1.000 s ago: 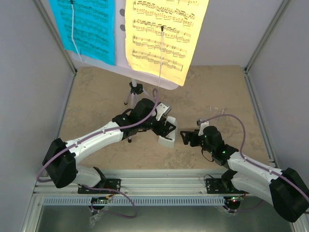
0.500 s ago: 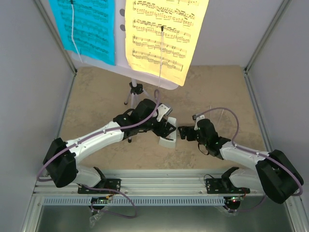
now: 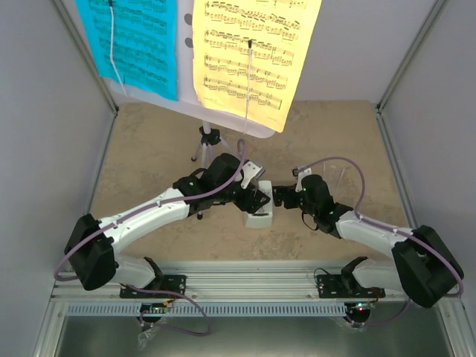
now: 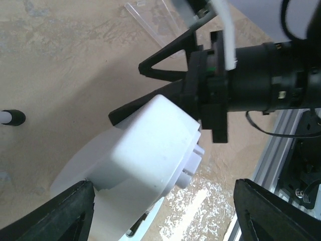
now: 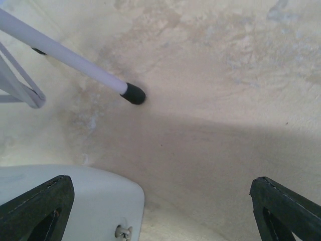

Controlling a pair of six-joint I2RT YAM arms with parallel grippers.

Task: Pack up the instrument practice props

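The tabletop [image 3: 149,149] carries everything. At its far edge, left of the middle, the white perforated music stand [image 3: 185,52] stands upright on its tripod [image 3: 208,139]. The cyan sheet [image 3: 130,41] is clipped on its left side and the yellow sheet [image 3: 249,52] on its right. None of these is packed yet, and no box or bag for them is in view.

Both arms reach to the middle of the tabletop, a little nearer the near edge, so the step in hand looks to be the metronome. The left pincer [image 3: 258,199] stands wide around the metronome [image 3: 259,216]. In its wrist view one finger lies against the pale body and a gap shows at the other. I cannot tell whether it is clamping the metronome or only straddling it.

The right pincer [image 3: 279,195] is spread wide and holds nothing. It sits just beside the metronome on the right, with the white body at the edge of its own view and a tripod foot [image 5: 133,94] near.

The next move, as I judge it, is a takeover or a shared grip. The right pincer must slip its fingers over two free faces of the small sloped body and close squarely. It must do so without pushing the metronome over or catching the tripod leg.
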